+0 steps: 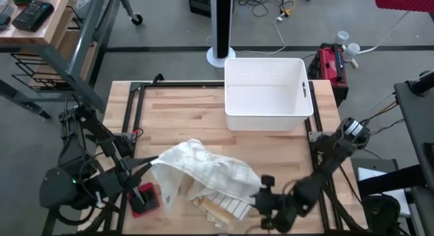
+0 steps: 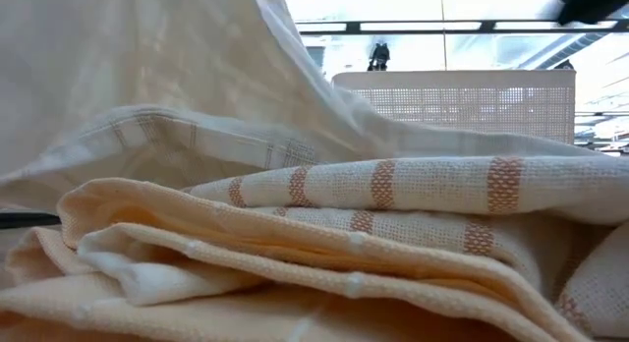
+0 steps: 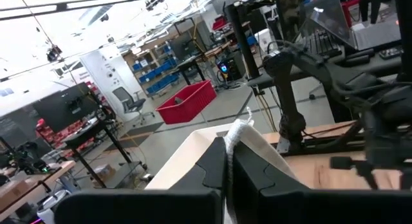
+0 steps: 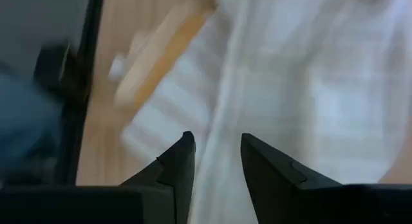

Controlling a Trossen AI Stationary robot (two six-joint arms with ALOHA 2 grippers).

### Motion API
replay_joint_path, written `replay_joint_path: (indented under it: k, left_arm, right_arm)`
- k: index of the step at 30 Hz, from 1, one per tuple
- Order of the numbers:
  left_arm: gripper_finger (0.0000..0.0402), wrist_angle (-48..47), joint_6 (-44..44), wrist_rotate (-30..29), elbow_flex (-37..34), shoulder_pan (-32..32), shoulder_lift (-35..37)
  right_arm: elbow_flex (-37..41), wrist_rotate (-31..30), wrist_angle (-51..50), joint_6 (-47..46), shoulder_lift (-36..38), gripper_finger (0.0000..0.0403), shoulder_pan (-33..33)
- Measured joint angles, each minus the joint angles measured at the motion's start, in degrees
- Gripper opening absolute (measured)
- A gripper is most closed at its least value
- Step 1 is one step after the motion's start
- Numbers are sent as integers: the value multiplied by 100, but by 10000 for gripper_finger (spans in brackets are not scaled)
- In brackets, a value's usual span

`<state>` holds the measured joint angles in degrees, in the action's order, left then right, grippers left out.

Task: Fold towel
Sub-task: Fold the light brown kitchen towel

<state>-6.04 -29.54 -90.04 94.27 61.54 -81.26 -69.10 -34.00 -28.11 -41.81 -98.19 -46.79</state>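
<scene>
Table point(image 1: 271, 154), pale wood, fills the centre of the high view. White bin point(image 1: 268, 93) stands at the upper centre of the frame, apart from the work, probably there to receive the finished cloth.

Towel point(image 1: 203, 171), cream with tan stripes, lies rumpled across the lower centre of the high view; one part is lifted toward the lower left, while folded layers rest flat on the table beneath. In the low view these stacked layers fill the frame. Fold judged partway done and untidy.

Left gripper point(image 1: 150, 165), at lower left of the high view, is clenched on a bunched corner of the towel; the left wrist view shows cloth pinched between its fingers point(image 3: 254, 163). The raised hold likely keeps that edge up so it can be carried over.

Right gripper point(image 1: 261, 195), at lower right, sits at the towel's near edge. Its fingers point(image 4: 273, 163) stand parted over striped cloth, nothing between them, apparently lining up a grasp.
</scene>
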Motion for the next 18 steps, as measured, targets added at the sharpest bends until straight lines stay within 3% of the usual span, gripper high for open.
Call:
replay_joint_path:
  k: [7, 18]
  left_arm:
    - [0, -5, 279, 12, -306, -4, -113]
    - [0, -2, 572, 9, -329, -4, -301]
  right_arm:
    - [0, 163, -107, -872, -762, 115, -602]
    - [-194, 1086, -939, -2510, -1490, 145, -426]
